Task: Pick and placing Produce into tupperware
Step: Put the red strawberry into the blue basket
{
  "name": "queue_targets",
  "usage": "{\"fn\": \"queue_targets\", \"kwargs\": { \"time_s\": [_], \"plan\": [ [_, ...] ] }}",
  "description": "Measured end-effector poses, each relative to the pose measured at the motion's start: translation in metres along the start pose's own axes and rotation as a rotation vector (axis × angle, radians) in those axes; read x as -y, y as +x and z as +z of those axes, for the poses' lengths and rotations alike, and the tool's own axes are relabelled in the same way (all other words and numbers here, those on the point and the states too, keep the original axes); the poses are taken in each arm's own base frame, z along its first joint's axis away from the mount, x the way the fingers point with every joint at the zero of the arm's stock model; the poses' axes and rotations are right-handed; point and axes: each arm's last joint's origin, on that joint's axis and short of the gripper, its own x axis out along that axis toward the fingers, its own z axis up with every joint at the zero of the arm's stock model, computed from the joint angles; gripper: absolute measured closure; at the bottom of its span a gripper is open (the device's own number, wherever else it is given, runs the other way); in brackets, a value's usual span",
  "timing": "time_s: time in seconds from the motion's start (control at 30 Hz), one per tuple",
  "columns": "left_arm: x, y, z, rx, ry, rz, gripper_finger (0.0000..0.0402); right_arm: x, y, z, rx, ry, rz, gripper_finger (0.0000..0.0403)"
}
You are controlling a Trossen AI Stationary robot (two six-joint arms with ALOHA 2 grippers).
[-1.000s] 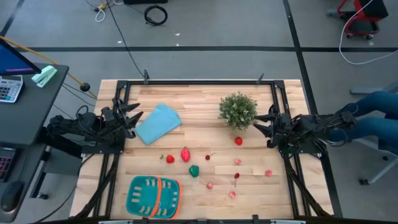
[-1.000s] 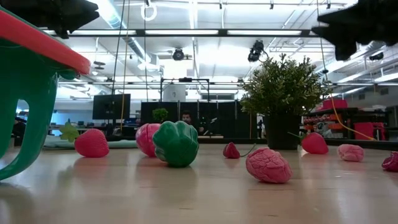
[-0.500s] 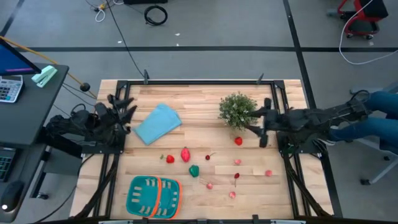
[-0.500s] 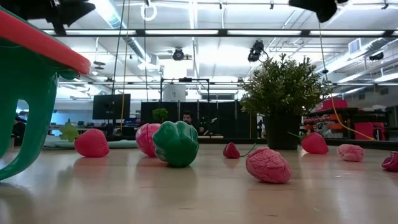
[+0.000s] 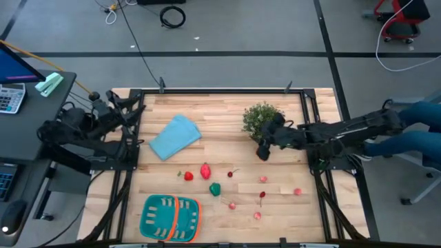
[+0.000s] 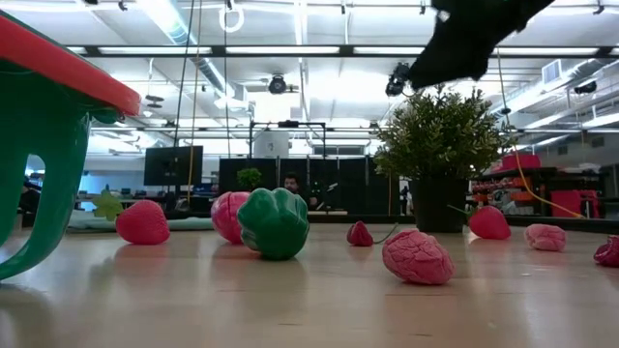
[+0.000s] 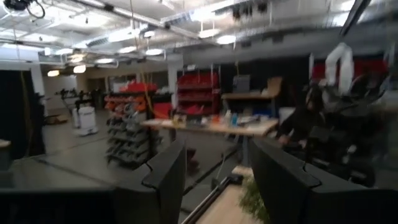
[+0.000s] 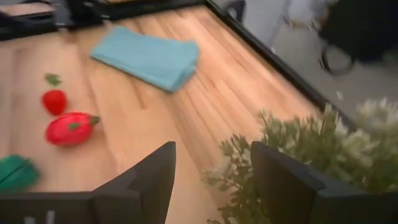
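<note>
- No brand, label or readable writing shows on the produce, the tupperware or the desk [image 5: 227, 200].
- The tupperware [image 5: 170, 218] lies at the desk's front edge, toward the front-left corner, its long axis along that edge and its orange band running across the short way; it holds no produce.
- The produce lies loose on the desk's middle and right: a long red piece [image 5: 205, 171] lies with its long axis front to back, a small strawberry [image 5: 188, 176] just beside it, a green piece [image 5: 216, 188] near the middle, and small pink and red pieces [image 5: 262, 180] scattered toward the right edge.
- The right gripper [image 5: 264, 142] hangs over the desk just beside the potted plant [image 5: 262, 120], jaws released, holding nothing.
- The left gripper [image 5: 131, 105] sits raised at the back-left corner, jaws released and holding nothing, near the blue cloth [image 5: 175, 136].
</note>
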Motion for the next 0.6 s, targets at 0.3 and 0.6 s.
{"fn": "queue_targets", "kwargs": {
  "time_s": [0.3, 0.6],
  "plan": [
    [0.021, 0.025, 0.005, -0.107, 0.064, -0.005, 0.0219, -0.008, 0.029, -0.025, -0.253, 0.138, 0.049, 0.0185],
    [0.031, 0.034, -0.001, -0.148, 0.101, -0.014, 0.0223, -0.028, 0.016, -0.043, -0.412, 0.279, 0.108, 0.0192]
  ]
}}
